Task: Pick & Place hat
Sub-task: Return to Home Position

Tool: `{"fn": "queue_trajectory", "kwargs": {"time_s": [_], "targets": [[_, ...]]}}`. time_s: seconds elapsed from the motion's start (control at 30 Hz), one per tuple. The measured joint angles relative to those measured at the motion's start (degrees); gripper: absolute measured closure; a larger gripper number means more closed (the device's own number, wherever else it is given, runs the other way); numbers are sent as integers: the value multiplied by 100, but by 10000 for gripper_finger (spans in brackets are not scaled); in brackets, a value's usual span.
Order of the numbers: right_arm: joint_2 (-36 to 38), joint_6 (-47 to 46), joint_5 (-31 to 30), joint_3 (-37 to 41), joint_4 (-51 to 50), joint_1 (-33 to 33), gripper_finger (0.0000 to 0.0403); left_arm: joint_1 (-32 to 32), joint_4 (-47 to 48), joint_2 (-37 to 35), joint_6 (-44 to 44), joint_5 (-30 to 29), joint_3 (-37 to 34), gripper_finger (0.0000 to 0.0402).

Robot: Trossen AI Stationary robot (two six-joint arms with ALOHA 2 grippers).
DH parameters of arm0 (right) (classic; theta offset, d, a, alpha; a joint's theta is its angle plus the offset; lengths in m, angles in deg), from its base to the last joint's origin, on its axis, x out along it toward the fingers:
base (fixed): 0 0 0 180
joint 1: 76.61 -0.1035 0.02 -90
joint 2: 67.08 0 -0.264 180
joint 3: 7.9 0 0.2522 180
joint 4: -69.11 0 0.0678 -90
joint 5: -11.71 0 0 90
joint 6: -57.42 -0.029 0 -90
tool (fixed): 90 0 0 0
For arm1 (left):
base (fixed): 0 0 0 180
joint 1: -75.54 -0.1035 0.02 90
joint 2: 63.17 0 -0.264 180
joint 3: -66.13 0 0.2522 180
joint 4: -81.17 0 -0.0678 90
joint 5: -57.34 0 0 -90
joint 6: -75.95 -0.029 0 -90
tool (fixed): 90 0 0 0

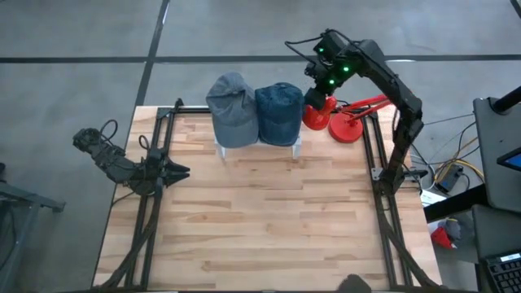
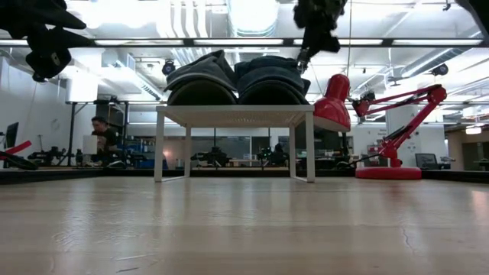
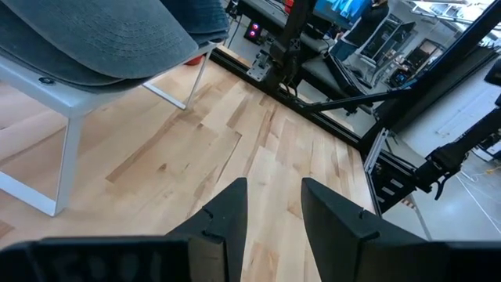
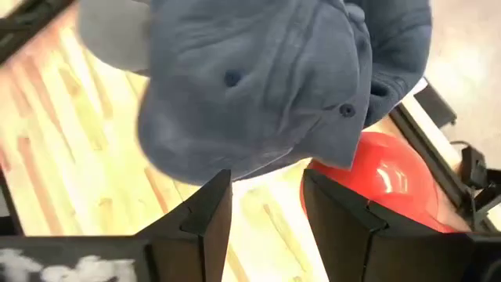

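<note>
Two stacks of caps sit side by side on a small white stand (image 2: 233,114) at the table's far middle, resting on their undersides. The grey-blue stack (image 1: 231,110) is on the left and the dark blue stack (image 1: 279,112) on the right. My right gripper (image 1: 319,80) hangs open just above and to the right of the dark blue stack (image 4: 258,86), between it and a red lamp; in the low view my right gripper (image 2: 306,53) is near that stack's top (image 2: 267,72). My left gripper (image 1: 177,171) waits open near the table's left edge, pointing toward the stand.
A red desk lamp stands at the far right, its shade (image 1: 317,114) close beside the dark blue stack and its base (image 1: 348,129) on the table. Black frame rails (image 1: 378,155) run along both sides. Bare wood (image 1: 269,220) fills the near half. A person (image 2: 99,137) sits in the room behind.
</note>
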Motion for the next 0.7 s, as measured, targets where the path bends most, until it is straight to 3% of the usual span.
{"fn": "queue_trajectory", "kwargs": {"time_s": [0.43, 0.57, 0.7], "targets": [[1589, 350, 29, 67, 69, -302, 275, 0, 0, 0, 1, -3, -2, 280], [2052, 343, 27, 297, 244, -511, 280, -2, -69, 0, -457, -44, -2, 280], [2603, 310, 40, 1017, 928, -798, 282, -1, -503, -2, -1232, -46, -2, 280]]}}
